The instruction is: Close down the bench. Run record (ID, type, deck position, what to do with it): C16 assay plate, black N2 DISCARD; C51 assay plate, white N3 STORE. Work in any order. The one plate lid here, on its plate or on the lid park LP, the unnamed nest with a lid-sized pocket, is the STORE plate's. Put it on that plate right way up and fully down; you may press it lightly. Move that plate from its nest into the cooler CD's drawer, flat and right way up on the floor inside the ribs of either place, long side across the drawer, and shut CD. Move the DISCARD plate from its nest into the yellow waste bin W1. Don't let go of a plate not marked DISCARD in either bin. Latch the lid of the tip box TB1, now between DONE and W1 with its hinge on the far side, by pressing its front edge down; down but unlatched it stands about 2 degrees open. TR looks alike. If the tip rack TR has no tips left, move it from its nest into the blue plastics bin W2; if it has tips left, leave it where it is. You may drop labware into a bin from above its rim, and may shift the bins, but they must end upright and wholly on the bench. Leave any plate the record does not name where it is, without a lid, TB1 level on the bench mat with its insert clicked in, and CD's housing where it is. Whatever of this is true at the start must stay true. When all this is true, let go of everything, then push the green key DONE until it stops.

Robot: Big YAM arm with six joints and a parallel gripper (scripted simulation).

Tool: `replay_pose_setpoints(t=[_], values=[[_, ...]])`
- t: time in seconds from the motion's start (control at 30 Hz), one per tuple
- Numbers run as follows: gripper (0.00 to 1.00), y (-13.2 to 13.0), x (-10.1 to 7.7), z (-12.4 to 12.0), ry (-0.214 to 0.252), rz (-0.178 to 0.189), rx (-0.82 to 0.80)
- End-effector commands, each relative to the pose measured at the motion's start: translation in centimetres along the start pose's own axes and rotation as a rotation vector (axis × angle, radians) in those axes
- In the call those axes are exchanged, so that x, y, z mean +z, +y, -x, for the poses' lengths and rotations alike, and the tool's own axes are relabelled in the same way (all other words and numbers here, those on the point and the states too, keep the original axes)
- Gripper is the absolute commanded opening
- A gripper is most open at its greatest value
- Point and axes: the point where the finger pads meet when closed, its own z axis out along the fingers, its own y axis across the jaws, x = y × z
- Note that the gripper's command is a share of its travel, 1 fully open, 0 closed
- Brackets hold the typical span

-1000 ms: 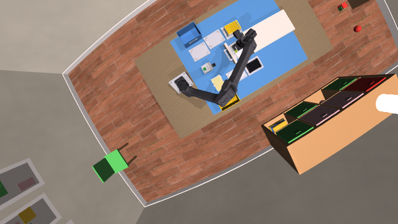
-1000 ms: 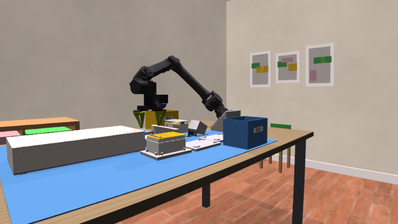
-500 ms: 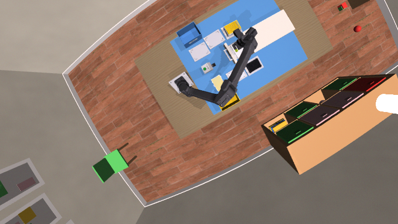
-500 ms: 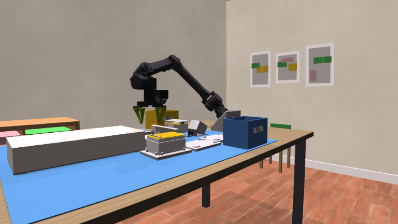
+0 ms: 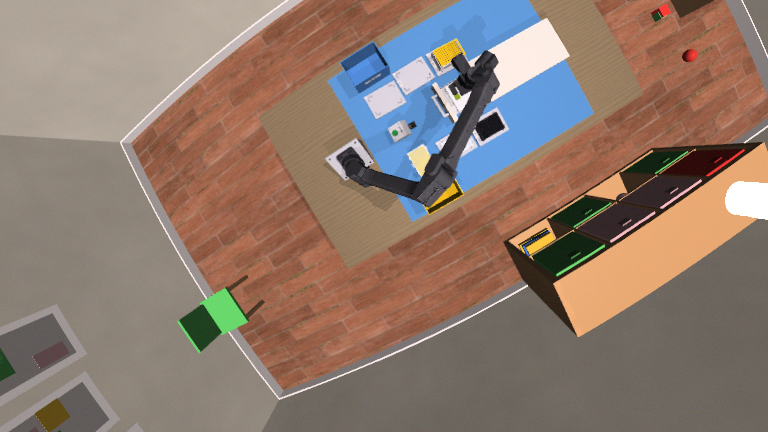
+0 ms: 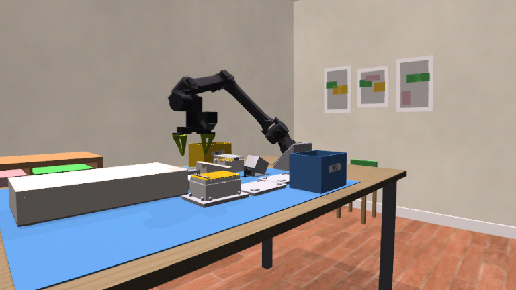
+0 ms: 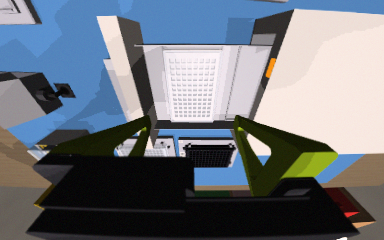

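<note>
— Where's the white assay plate [image 7: 193,86]?

— Lying flat in the cooler's open drawer [image 7: 244,82], directly below the gripper [image 7: 191,131]. The green fingers are spread wide with nothing between them, hanging well above the plate.

— Any lid on it?

— From here I can't tell; I only see a white grid on top.

— And the black one?

— The black assay plate [image 5: 489,126] sits in its nest near the arm's forearm.

— How much room is there?

— The drawer walls flank the plate closely. The long white cooler housing [image 6: 95,190] runs along one side, and the tip rack [image 6: 213,184] with yellow tips stands just beside the drawer. The blue bin [image 6: 318,170] is well apart.
</note>
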Motion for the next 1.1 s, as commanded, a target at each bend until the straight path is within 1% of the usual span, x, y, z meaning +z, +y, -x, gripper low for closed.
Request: replay_pose_setpoints(t=[0.0,0.13,0.23,0.3,0.33,0.4,0.53,0.6,0.67,0.7,0.73,0.77,1.07], values=[[1.00,-1.5,-4.0,-0.1,-0.020,-0.059,0.029],[1.00,-1.7,-3.8,-1.4,-0.020,-0.046,0.050],[1.00,-1.5,-4.9,-0.2,-0.020,-0.058,0.031],[1.00,-1.5,-4.9,-0.2,-0.020,-0.058,0.031],[1.00,-1.5,-4.3,-0.3,-0.017,-0.045,0.032],[1.00,-1.5,-4.5,-0.6,-0.019,-0.045,0.038],[1.00,-1.4,-5.9,-0.4,-0.022,-0.059,0.033],[1.00,-1.5,-6.2,-0.5,-0.023,-0.059,0.035],[1.00,-1.0,-4.3,-1.3,-0.014,-0.025,0.041],[1.00,-0.9,-4.3,-0.3,-0.013,-0.032,0.020],[1.00,-1.0,-3.7,-1.4,-0.012,-0.014,0.044],[1.00,-0.9,-4.3,-0.3,-0.013,-0.032,0.020],[1.00,-0.9,-4.3,-0.3,-0.013,-0.032,0.020]])
